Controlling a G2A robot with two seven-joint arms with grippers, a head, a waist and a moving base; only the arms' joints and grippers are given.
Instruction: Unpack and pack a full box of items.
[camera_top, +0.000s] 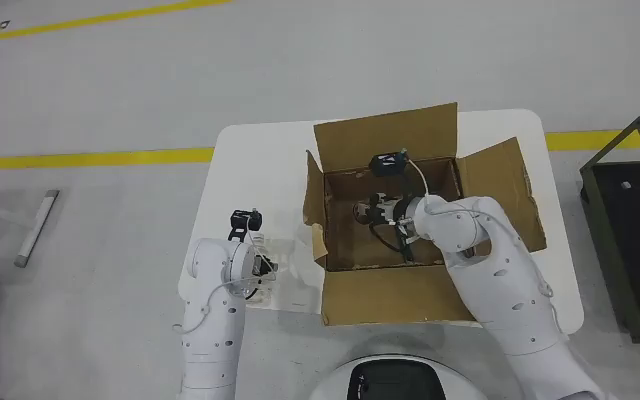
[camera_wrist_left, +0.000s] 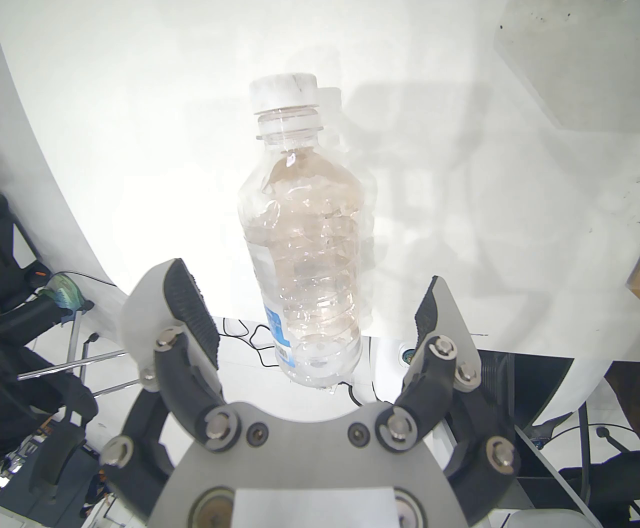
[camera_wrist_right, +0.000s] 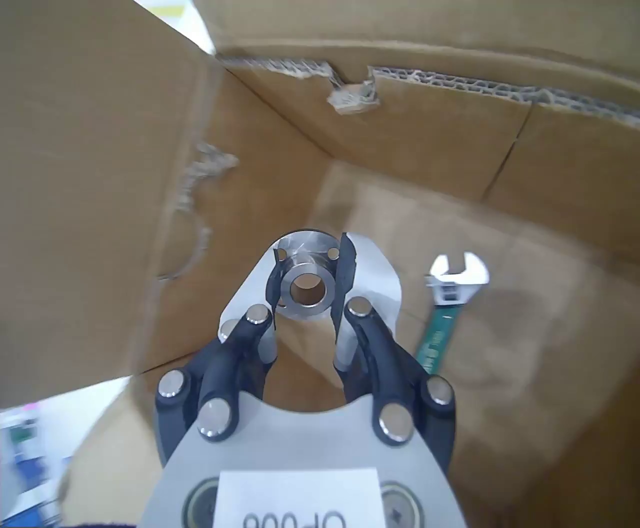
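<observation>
A clear plastic water bottle (camera_wrist_left: 305, 260) with a white cap lies on the white table (camera_top: 260, 160). My left gripper (camera_wrist_left: 312, 300) is open, one finger on each side of the bottle's lower end, neither pad touching it. In the top view this gripper (camera_top: 262, 267) sits left of the open cardboard box (camera_top: 385, 135). My right gripper (camera_wrist_right: 307, 272) is inside the box, shut on a steel flanged bushing (camera_wrist_right: 306, 306) held above the box floor. From above, the right gripper (camera_top: 372, 212) is over the box's middle. A green-handled adjustable wrench (camera_wrist_right: 442, 320) lies on the box floor beside it.
The box stands with all flaps folded outward, its walls close around the right gripper. A dark green rack (camera_top: 610, 230) stands off the table's right edge. Bare table lies left and right of the box.
</observation>
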